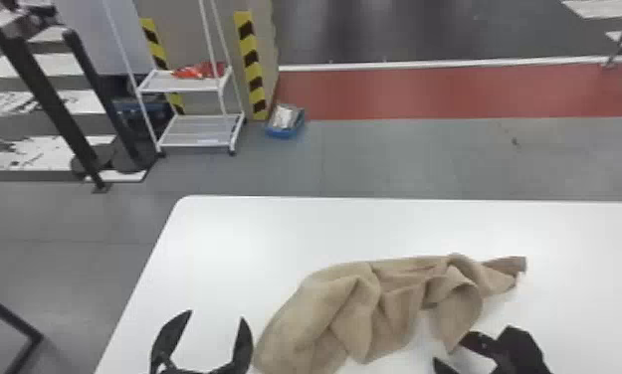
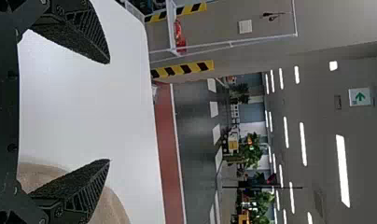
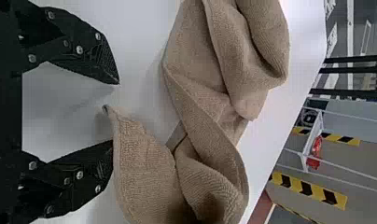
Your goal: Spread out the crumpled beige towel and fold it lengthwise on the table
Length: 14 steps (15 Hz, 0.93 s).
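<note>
The beige towel (image 1: 374, 308) lies crumpled across the right-middle of the white table, with several folds and a corner pointing down near the right gripper. My left gripper (image 1: 218, 318) is open left of the towel, nothing between its fingers; in the left wrist view the left gripper (image 2: 109, 111) has the towel (image 2: 113, 210) behind one finger. At the towel's front right is my right gripper (image 1: 449, 350). Seen from the right wrist, the right gripper (image 3: 116, 112) stands open, and a corner of the towel (image 3: 144, 172) reaches toward the gap, beside one finger.
The white table (image 1: 274, 229) has its left edge close to the left gripper. Beyond it on the floor stand a white wire shelf (image 1: 190, 132), a blue bin (image 1: 285, 122) and dark posts (image 1: 51, 99).
</note>
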Each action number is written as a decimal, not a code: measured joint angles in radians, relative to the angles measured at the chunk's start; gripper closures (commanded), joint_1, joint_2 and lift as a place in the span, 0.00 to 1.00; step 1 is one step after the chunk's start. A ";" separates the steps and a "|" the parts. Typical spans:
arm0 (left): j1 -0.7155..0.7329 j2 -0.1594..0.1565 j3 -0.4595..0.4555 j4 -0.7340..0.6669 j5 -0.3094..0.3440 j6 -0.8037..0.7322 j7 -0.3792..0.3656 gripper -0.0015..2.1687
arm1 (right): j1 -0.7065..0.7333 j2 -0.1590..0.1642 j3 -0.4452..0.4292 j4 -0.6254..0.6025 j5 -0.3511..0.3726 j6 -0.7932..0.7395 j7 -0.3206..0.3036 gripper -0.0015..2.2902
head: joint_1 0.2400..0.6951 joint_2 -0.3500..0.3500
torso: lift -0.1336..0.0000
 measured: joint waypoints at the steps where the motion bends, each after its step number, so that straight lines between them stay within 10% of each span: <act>1: 0.001 0.001 0.000 -0.001 0.000 0.000 0.000 0.06 | -0.001 0.000 0.004 0.002 0.003 0.002 0.000 0.26 | 1.00 0.68 | 1.00; 3: 0.002 0.002 0.000 -0.002 0.000 0.000 0.000 0.06 | -0.003 0.000 0.007 0.007 0.010 0.003 0.000 0.40 | 1.00 0.69 | 1.00; 14: 0.012 0.002 0.003 -0.011 0.001 -0.011 0.002 0.06 | 0.022 -0.002 -0.085 -0.060 0.014 -0.088 0.010 0.49 | 1.00 0.62 | 1.00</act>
